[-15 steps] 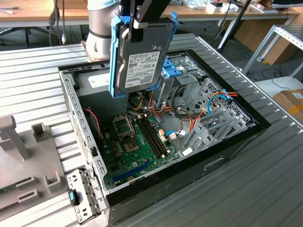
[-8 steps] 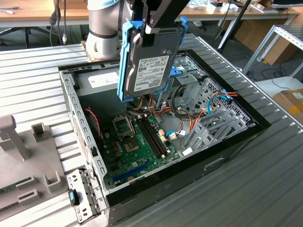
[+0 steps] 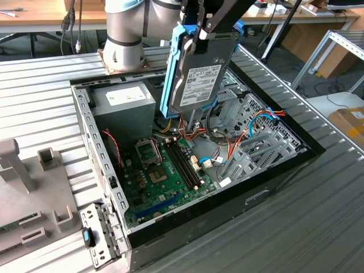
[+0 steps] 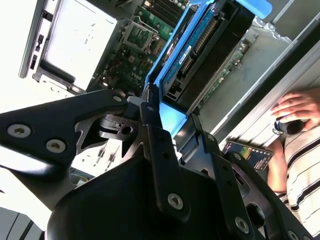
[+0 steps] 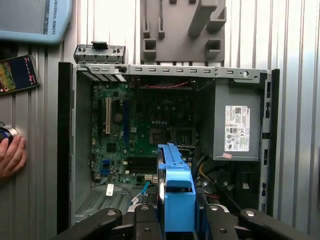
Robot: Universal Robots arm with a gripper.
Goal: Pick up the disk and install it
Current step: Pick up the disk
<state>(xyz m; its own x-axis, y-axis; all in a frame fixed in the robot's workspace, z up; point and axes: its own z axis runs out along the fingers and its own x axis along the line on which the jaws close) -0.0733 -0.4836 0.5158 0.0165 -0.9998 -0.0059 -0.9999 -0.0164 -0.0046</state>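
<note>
Holding the disk upright in the clenched gripper, above the open case on the desk, toward the case's far wall. Risks snagging loose cables or jamming against the drive cage if lowered tilted.

Robotics lab: slatted metal bench, open computer case, wooden desks behind.
</note>
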